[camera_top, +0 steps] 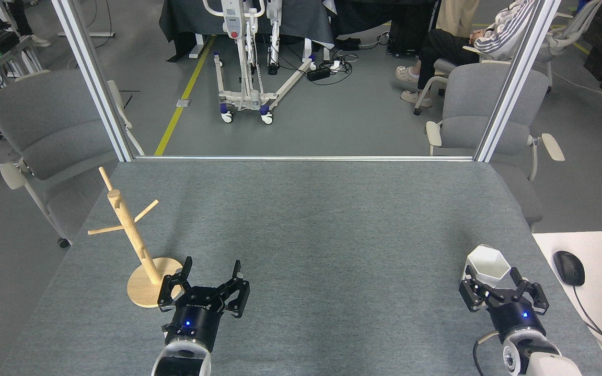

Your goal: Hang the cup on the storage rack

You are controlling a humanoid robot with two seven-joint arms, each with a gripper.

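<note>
The white faceted cup (487,263) stands upright on the grey table near its right front corner. My right gripper (490,273) is open, with one finger on each side of the cup's lower body; whether the fingers touch it I cannot tell. The wooden storage rack (132,236) stands at the left front, with a round base, a slim pole and bare angled pegs. Just right of the rack's base, my left gripper (212,262) is open and holds nothing.
The grey table (311,230) ends at a metal frame rail at the back. A white desk (593,261) with a mouse (568,267) and a keyboard adjoins the right edge. Grey chairs stand behind both back corners, and a seated person is at the far right.
</note>
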